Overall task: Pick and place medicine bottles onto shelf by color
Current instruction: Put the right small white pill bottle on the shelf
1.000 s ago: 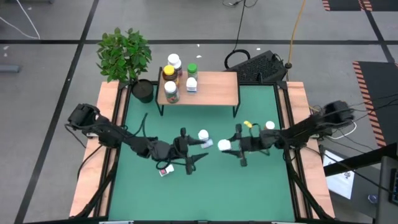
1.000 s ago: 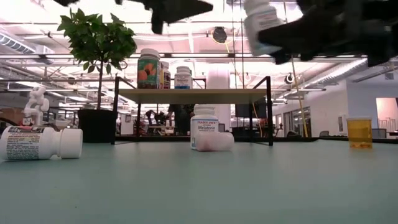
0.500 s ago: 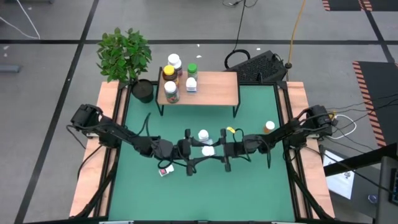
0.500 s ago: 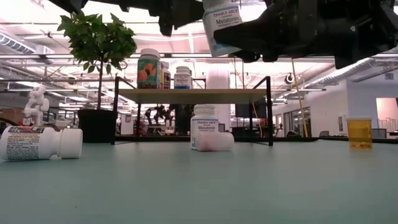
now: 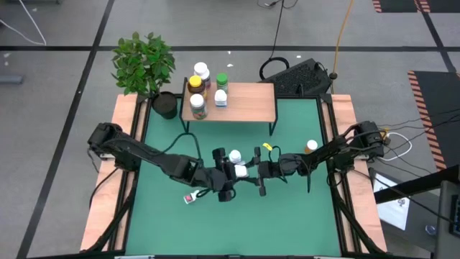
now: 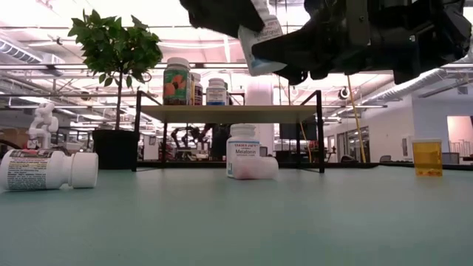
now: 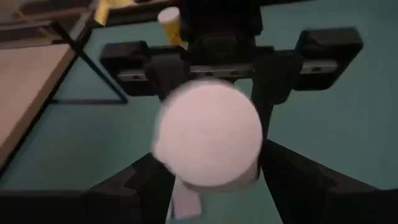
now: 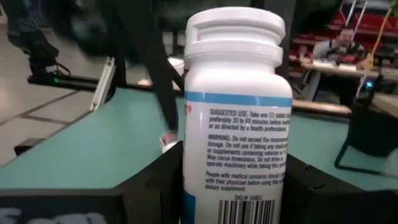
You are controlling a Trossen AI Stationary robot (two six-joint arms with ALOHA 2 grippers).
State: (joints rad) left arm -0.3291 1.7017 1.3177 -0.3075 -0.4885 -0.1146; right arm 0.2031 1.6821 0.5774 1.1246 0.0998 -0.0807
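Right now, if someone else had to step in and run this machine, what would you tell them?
Right gripper: shut on a white melatonin bottle, held in the air over mid-table.
Left gripper: open, either side of that bottle's cap; looks like a handover, not yet gripped.
Done: about five bottles stand on the shelf, at the end by the potted plant.
Left: the held bottle; an upright melatonin bottle with a pale bottle lying beside it; a white bottle on its side; an amber bottle near the table's right edge.
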